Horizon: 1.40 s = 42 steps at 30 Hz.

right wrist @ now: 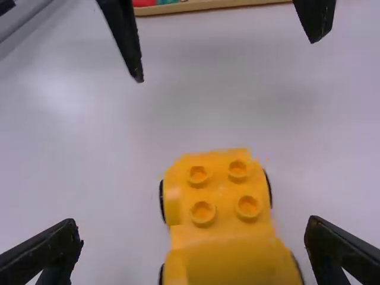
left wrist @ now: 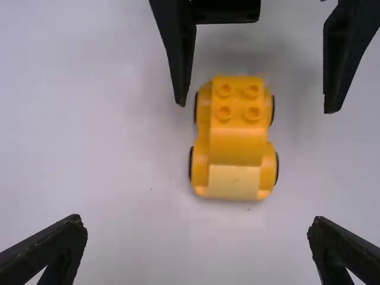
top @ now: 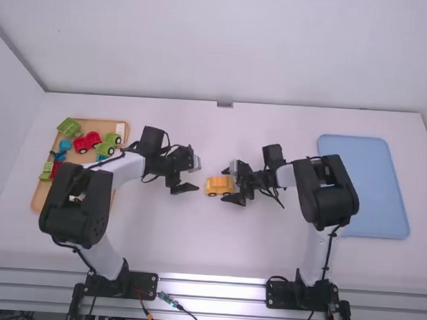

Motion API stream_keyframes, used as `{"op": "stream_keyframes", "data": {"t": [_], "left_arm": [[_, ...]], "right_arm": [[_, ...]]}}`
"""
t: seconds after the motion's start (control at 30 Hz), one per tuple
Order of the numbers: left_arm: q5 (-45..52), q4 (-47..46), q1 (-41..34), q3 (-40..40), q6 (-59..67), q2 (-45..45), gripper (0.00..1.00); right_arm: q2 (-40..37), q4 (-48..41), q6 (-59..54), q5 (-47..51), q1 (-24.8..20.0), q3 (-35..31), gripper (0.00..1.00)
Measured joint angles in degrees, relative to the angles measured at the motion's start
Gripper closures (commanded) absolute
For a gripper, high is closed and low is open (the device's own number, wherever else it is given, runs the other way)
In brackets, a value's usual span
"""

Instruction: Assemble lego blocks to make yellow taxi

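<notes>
The yellow car stands on its wheels near the middle of the worktop, about midway between the far and near edges. It looks built or nearly so, with 4 studs on top. The right hand has its fingers wide apart with the car between them, clamped on nothing. The left hand also has its fingers spread and empty, just beside the car on the side towards the worktop's left edge.

The step in hand is probably a grip by the right hand, to firm up or lift the finished car. To do it well, centre the car between the 2 fingers first, so both touch at about the same time; uneven contact could twist it or roll it on its wheels. Close slowly on the solid body rather than on the wheels, and low enough that the upper blocks don't take all the load. The left hand sits close enough to knock fingers, so it should either steady the car lightly or back off.

If the blue tray by the worktop's right edge is the goal, lift straight up, keep the car level, and set all wheels down together before letting go.
</notes>
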Motion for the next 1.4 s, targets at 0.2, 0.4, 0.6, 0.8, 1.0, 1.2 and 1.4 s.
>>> {"op": "stream_keyframes", "data": {"t": [0.2,0.4,0.6,0.8,1.0,1.2,1.4], "left_arm": [[1.62,-0.50,3.58,0.00,-0.39,0.00,0.01],[1.79,-0.90,3.93,0.00,-0.61,-0.37,0.01],[1.97,-0.15,3.93,0.00,-1.46,-1.16,0.01],[1.95,-0.15,3.93,0.00,-2.56,-1.16,0.01],[1.95,-0.17,3.93,0.00,-3.37,-1.16,0.01],[1.97,-0.17,3.93,0.00,-3.58,-1.16,0.01],[1.97,-0.17,3.93,0.00,-3.61,-1.16,0.01]], "right_arm": [[6.03,2.32,0.59,-0.85,3.54,4.50,0.01],[7.45,4.59,1.33,-0.57,4.85,3.54,0.01],[7.45,16.17,5.57,0.61,4.79,-0.13,0.00],[7.45,27.98,11.85,1.57,5.81,-3.85,0.03],[7.45,33.53,17.84,2.67,7.32,-5.79,0.28],[7.45,33.70,20.06,3.21,7.23,-5.79,0.54],[7.45,33.90,20.83,3.21,7.23,-5.77,0.59]]}}
